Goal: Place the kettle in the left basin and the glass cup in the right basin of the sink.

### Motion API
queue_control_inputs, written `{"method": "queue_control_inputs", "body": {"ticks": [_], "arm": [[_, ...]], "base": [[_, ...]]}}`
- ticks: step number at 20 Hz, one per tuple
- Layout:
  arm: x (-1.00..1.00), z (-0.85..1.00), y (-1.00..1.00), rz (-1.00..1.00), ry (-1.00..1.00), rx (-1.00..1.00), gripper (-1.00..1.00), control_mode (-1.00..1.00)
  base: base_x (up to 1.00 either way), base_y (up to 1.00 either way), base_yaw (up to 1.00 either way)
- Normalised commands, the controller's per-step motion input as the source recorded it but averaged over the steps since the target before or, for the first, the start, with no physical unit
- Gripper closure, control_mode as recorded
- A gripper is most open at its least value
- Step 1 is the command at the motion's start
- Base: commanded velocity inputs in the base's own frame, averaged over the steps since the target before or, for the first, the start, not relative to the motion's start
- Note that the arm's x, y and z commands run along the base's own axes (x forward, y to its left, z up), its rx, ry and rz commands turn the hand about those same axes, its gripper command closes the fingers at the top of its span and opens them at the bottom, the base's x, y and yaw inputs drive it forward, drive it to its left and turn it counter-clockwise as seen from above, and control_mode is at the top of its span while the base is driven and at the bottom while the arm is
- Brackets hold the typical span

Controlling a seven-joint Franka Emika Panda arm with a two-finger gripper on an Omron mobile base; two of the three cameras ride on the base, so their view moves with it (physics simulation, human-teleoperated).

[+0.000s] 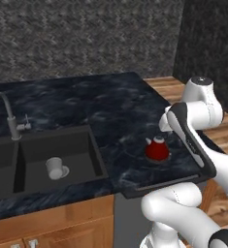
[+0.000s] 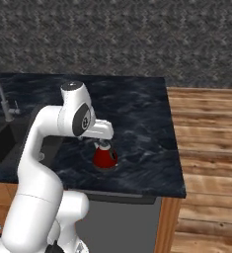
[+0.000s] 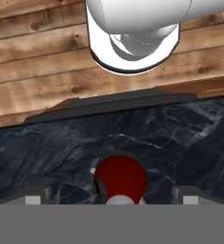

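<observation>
Over the dark marble counter (image 1: 110,104), near its front edge: gripper (image 3: 111,196) poised above the red kettle (image 1: 157,149), glass cup (image 1: 55,168) already down in the sink (image 1: 91,145).

Seen from the hand camera, kettle at 6 o'clock, dead centre between two widely spread finger tips (image 3: 33,199), nothing clasped, red body and pale top knob just showing. From the left base camera, kettle upright on the counter at about 3 o'clock of the sink, well apart from it, not screened by the white forearm. Cup lying tilted on the floor of the right basin (image 1: 76,140), just right of the thin divider; left basin (image 1: 1,160) at 9 o'clock of it, grey tap (image 1: 8,116) behind at 11 o'clock. Wooden floor (image 2: 211,148) beyond the counter end.
</observation>
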Motion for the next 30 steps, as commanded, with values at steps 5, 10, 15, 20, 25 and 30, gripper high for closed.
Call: {"method": "queue_control_inputs", "body": {"ticks": [5, 10, 15, 20, 25, 30], "arm": [[0.0, 0.0, 0.0, 0.0, 0.0, 0.0, -1.0, 1.0], [0.0, 0.0, 0.0, 0.0, 0.0, 0.0, -1.0, 1.0], [0.0, 0.0, 0.0, 0.0, 0.0, 0.0, -1.0, 1.0], [0.0, 0.0, 0.0, 0.0, 0.0, 0.0, -1.0, 1.0], [0.0, 0.0, 0.0, 0.0, 0.0, 0.0, -1.0, 1.0], [0.0, 0.0, 0.0, 0.0, 0.0, 0.0, -1.0, 1.0]], "base": [[0.25, -0.36, 0.0], [0.34, -0.32, 0.0], [0.43, -0.21, 0.03], [0.43, -0.14, 0.04], [0.16, -0.1, 0.09], [0.03, -0.13, 0.16]]}}
